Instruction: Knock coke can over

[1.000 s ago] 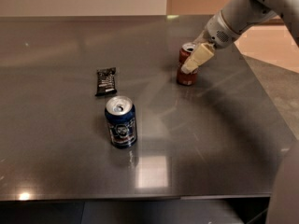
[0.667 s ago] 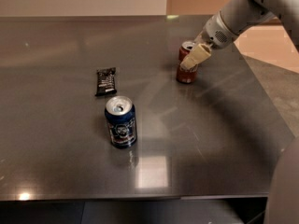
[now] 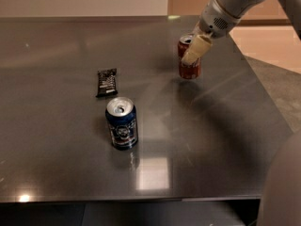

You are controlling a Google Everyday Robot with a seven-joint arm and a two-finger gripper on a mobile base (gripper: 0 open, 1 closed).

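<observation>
The coke can (image 3: pixel 189 68) is red with a silver top and stands upright at the far right of the dark grey table (image 3: pixel 70 164). My gripper (image 3: pixel 196 49) comes down from the upper right. Its cream tip lies against the can's upper front and right side and covers part of the can. The rest of the arm (image 3: pixel 230 6) reaches in from the top right corner.
A dark blue can (image 3: pixel 122 123) with a round emblem stands upright in the middle of the table. A dark snack bar wrapper (image 3: pixel 106 82) lies flat to its upper left. The table's right edge (image 3: pixel 263 93) runs close behind the coke can.
My gripper has moved a little up and to the left along the coke can. The can seems to have shifted slightly with it and still stands upright.
</observation>
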